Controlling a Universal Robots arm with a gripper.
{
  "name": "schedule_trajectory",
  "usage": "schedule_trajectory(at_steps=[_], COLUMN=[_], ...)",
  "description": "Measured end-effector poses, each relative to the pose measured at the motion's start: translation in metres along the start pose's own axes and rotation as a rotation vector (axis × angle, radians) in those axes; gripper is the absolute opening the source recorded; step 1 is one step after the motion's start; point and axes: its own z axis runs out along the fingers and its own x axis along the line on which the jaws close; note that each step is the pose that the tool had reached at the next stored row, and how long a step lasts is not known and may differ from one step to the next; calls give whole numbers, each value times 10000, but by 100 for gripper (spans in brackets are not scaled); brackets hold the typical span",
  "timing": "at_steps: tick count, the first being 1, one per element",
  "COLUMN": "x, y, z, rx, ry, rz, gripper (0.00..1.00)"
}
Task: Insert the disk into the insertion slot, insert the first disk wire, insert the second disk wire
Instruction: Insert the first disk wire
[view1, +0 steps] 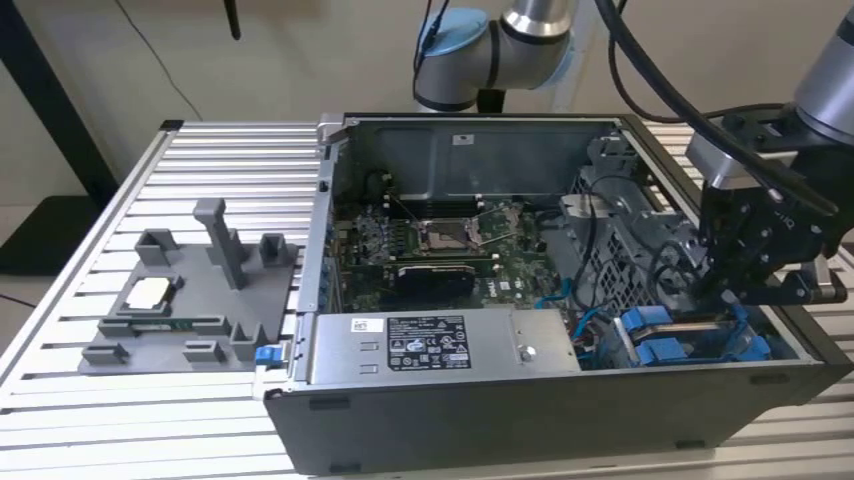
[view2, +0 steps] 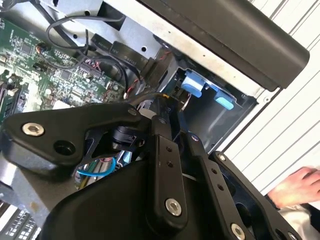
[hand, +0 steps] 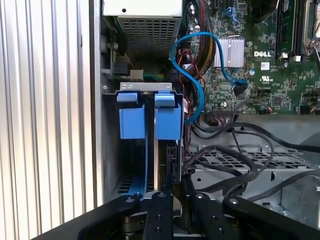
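— What was the closest thing in the first wrist view?
— The gripper (hand: 172, 191), close to the disk (hand: 167, 124). The disk already stood in the insertion slot (hand: 111, 150). The gripper was nearly closed.
— And in the second wrist view?
— The gripper (view2: 163, 102), the disk (view2: 195, 82) beyond it, and a hand (view2: 295, 187) at the edge.
— And the exterior view?
— The gripper (view1: 721, 290) hung over the slot inside the computer case (view1: 534, 430). I judged the disk step done; both wires seemed left
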Motion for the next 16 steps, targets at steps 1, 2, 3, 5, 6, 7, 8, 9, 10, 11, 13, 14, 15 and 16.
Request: schedule_trajectory(at_steps=[1, 2, 3, 5, 6, 7, 8, 9, 10, 11, 13, 14, 15, 16], x=[0, 0, 1, 0, 0, 0, 1, 1, 1, 1, 1, 1, 1, 1], y=[-3, -4, -4, -7, -7, -7, -8, -8, -8, -8, -8, -8, -8, -8], z=[5, 9, 12, 18, 20, 24, 28, 33, 39, 47, 54, 56, 59, 61], rx=[0, 0, 0, 0, 0, -1, 0, 0, 0, 0, 0, 0, 0, 0], ry=[0, 1, -4, -13, -13, -14, -15, -15, -15, -16, -14, -12, -14, -15], rz=[1, 1, 2, 0, 0, 1, 0, 0, 0, 0, 1, 1, 1, 1], gripper=[19, 19, 19, 19, 19, 19, 19, 19, 19, 19, 19, 19, 19, 19])
